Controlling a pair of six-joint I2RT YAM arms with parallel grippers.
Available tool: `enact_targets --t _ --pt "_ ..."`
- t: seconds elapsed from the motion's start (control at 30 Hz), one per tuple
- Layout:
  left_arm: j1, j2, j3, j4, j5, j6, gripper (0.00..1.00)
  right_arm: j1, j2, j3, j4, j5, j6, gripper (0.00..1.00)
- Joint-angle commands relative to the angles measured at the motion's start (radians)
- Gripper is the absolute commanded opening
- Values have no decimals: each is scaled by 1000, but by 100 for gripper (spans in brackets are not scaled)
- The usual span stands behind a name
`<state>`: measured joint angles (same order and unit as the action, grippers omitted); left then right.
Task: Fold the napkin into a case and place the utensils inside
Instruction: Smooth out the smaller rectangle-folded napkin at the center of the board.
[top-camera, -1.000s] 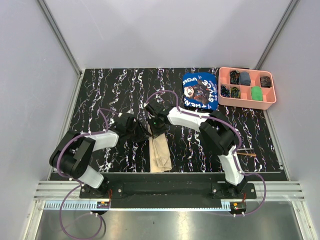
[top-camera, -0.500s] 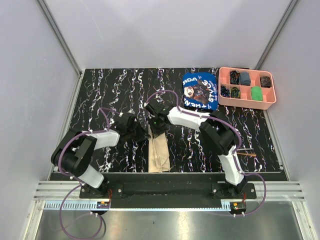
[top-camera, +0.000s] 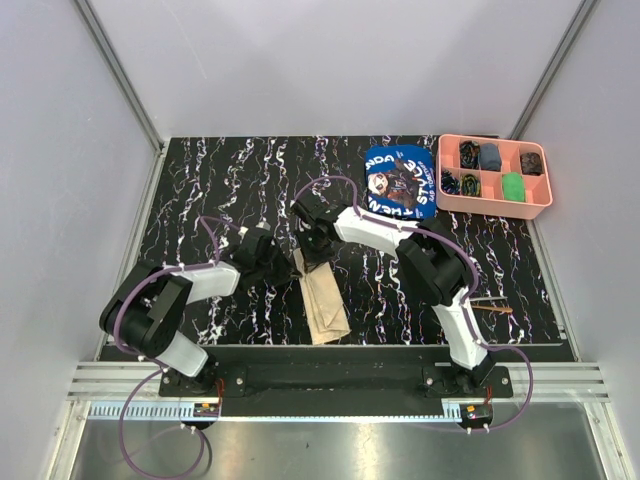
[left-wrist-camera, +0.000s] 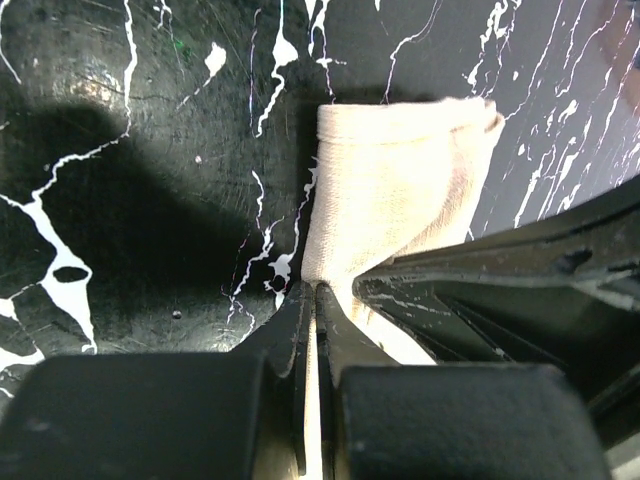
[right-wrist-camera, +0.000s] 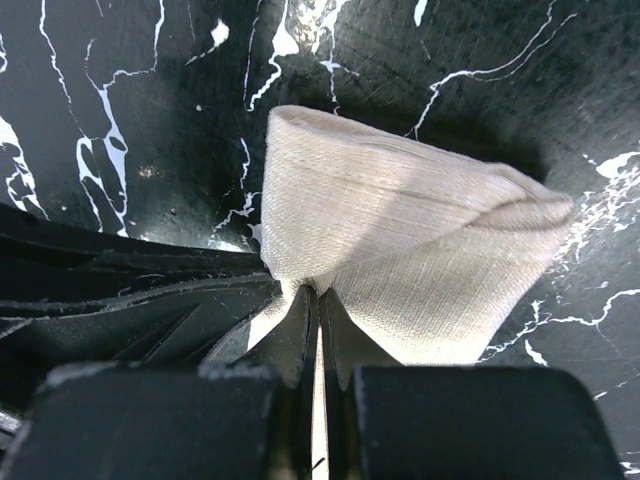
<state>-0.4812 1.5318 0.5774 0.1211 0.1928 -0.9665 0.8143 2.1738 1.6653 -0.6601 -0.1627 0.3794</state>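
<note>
The napkin (top-camera: 324, 305) is a narrow beige folded strip lying near the front middle of the table, its far end raised. My left gripper (top-camera: 291, 266) is shut on that far end from the left, with cloth (left-wrist-camera: 400, 190) pinched between its fingertips (left-wrist-camera: 315, 292). From the right, my right gripper (top-camera: 314, 250) is shut on the same end, the fabric (right-wrist-camera: 400, 240) bunching at its tips (right-wrist-camera: 318, 292). The two grippers sit close together, almost touching. A thin brown stick-like utensil (top-camera: 493, 308) lies on the table by the right arm.
A blue printed cloth (top-camera: 400, 182) lies at the back right, next to a pink compartment tray (top-camera: 494, 202) holding small items. Grey walls enclose the black marbled table (top-camera: 220, 180). The right arm arches across the middle.
The left gripper has shut on the napkin's far end. The near end has swung slightly right, while the far end has stayed about where it was, so the strip now lies a little slanted. The right gripper stayed shut on it.
</note>
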Motion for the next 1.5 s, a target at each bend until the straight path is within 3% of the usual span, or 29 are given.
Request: enact_targets --t 0.0,0.4,0.67,0.87,1.03,1.27,1.47 --pt "-20 -45 -21 -17 -3 -8 0 -10 11 59 25 -11 36 0" --pt "-27 -50 -24 -15 -10 -12 0 -12 21 60 92 -92 128 0" --pt "-37 -48 -39 -6 -13 -15 0 -35 20 -81 263 -72 240 0" --pt "-37 -62 -31 -23 -23 -6 0 -30 -15 -176 306 -66 230 0" --pt "-37 -105 -16 -86 -62 24 1 -52 -60 -154 249 -107 179 22" --pt "-36 -216 48 -243 -121 75 19 -75 -121 -137 220 -216 156 26" --pt "-13 -257 124 -333 -115 109 20 -99 -189 -168 206 -259 154 37"
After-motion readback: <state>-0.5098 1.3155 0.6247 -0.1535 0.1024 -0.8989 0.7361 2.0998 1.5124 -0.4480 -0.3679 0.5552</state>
